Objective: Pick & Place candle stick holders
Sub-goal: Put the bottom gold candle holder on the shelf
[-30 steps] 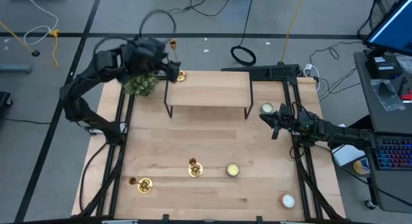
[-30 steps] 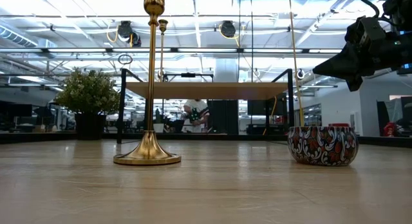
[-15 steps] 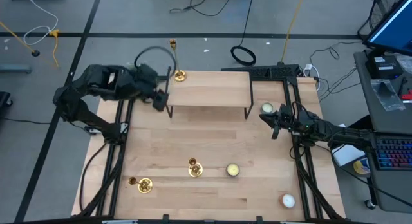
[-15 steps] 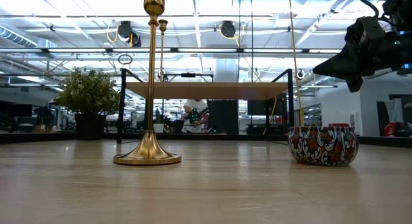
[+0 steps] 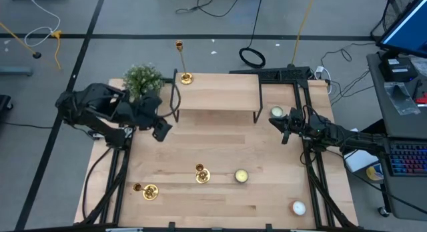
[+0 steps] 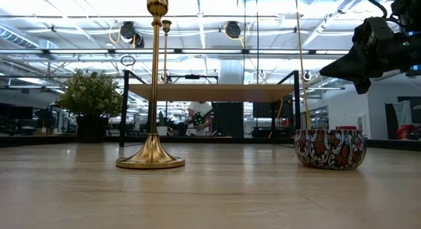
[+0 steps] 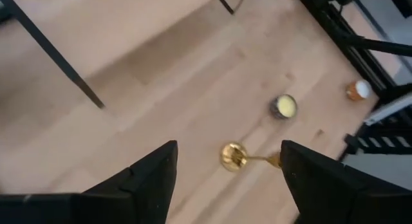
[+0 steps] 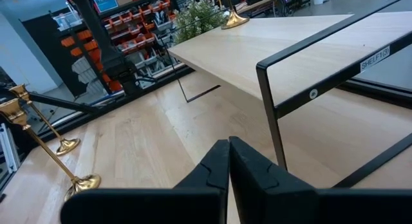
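Three gold candle stick holders show. One [image 5: 185, 77] stands at the far left corner of the wooden shelf [image 5: 217, 92]. Two stand on their round bases near the table's front: one [image 5: 201, 174] mid-table, one [image 5: 149, 191] at the near left. My left gripper [image 5: 160, 131] hovers open over the table's left side, near the shelf's left legs. Its wrist view looks down on the middle holder [image 7: 235, 156], far below the fingers. My right gripper [image 5: 283, 129] waits shut at the table's right edge.
A potted plant [image 5: 142, 79] stands at the far left corner. Round tin candles sit at mid-front [image 5: 241, 176], near right [image 5: 298, 207] and beside the shelf's right legs [image 5: 276, 112]. In the low view a patterned tin [image 6: 329, 149] stands right of a holder [image 6: 151, 156].
My left gripper has drawn away from the holder at the shelf's far left corner. It has swung toward the table's near edge along the left side and turned as it went, uncovering the plant. The holders have stayed in place.
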